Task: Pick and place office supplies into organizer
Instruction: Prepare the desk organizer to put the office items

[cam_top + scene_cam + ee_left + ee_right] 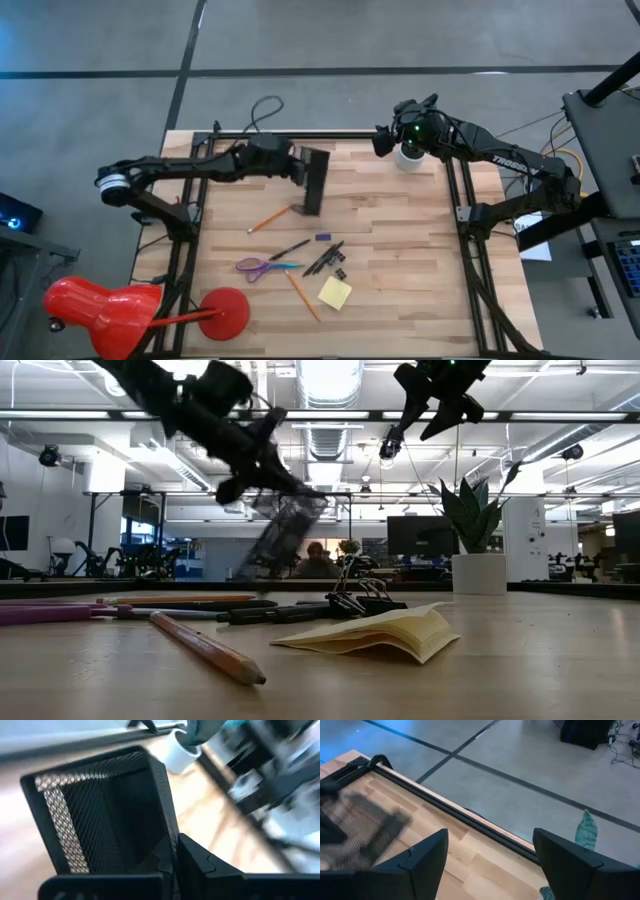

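Observation:
The black wire-mesh organizer (314, 185) is at the table's far middle, tilted in the low view (283, 532). My left gripper (298, 166) is shut on it. Nearer on the table lie the purple-handled scissors (257, 266), orange pencils (268, 218) (303, 296), black pens (325, 258), the yellow sticky-note pad (335, 292) and two small black clips (341, 273). My right gripper (384, 140) hangs open high over the far edge beside the white plant pot (409, 156), touching nothing. My left gripper pinches the organizer by a mesh wall at its upper corner (169, 851), with one finger (105, 887) on each side of the wall. It reaches in from the table's left. The organizer hangs tilted below the fingers; whether its lower end (250, 568) touches the table, I cannot tell.
A red desk lamp (110, 312) stands at the near left corner, its round base (226, 311) on the table. The potted plant (478, 530) sits at the far right. Black frame rails (462, 215) run along the table's left and right sides. Bare wood lies right of the supplies.

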Motion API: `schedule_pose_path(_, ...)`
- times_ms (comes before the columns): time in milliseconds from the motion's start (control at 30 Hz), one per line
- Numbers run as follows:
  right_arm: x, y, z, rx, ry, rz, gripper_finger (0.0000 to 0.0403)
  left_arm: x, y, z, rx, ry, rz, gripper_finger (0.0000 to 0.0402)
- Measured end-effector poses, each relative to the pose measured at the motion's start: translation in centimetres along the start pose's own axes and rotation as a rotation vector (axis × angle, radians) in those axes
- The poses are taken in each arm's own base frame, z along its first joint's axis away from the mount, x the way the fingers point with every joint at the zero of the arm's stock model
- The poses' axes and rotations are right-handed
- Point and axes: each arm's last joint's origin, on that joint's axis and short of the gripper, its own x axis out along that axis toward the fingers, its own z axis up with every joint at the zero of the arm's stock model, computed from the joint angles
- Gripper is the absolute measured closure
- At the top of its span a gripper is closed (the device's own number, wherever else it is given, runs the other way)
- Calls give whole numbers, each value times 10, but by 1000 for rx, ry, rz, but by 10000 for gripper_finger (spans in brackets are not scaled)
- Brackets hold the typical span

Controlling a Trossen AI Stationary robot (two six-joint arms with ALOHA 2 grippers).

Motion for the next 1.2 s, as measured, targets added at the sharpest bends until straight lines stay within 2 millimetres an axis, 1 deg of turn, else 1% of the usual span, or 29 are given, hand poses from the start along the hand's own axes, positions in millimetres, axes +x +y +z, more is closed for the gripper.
schedule_pose_path(67, 0, 0, 1, -37, -5, 2, 128, -10, -11, 15, 201, 13, 44, 400)
schedule_pose_path(133, -1, 0, 2, -73, -10, 4, 131, -19, -25, 27, 438, 34, 67, 400)
schedule_pose_path(233, -1, 1, 3, -104, -22, 8, 135, -28, -41, 41, 733, 88, 48, 400)
schedule_pose_path(300, -1, 1, 4, -103, -28, 10, 138, -30, -48, 48, 825, 130, 28, 400)
schedule_pose_path(433, -1, 1, 4, -98, -29, 10, 140, -29, -58, 58, 903, 182, -80, 401)
schedule_pose_path(533, -1, 1, 4, -69, -23, 19, 141, -21, -60, 56, 1051, 250, -116, 401)
schedule_pose_path(600, -1, 1, 4, -13, -4, 62, 141, -9, -57, 51, 1090, 317, -124, 401)
schedule_pose_path(733, 1, 2, 3, 97, 49, 172, 141, 16, -45, 37, 1081, 529, -111, 401)
schedule_pose_path(800, 1, 2, 3, 109, 53, 178, 140, 27, -40, 28, 1067, 627, -113, 401)
schedule_pose_path(900, 0, 4, 2, 105, 58, 185, 140, 40, -39, 17, 1106, 683, -29, 401)
schedule_pose_path(1000, -1, 4, 1, 101, 72, 185, 140, 44, -43, 14, 1168, 668, 93, 401)
schedule_pose_path(1033, -1, 4, 0, 99, 78, 182, 140, 44, -45, 14, 1181, 659, 105, 400)
schedule_pose_path(1100, -1, 3, -1, 93, 91, 177, 140, 43, -49, 14, 1190, 647, 99, 393)
schedule_pose_path(1200, -1, 3, -3, 87, 104, 174, 140, 34, -59, 16, 1150, 599, 66, 368)
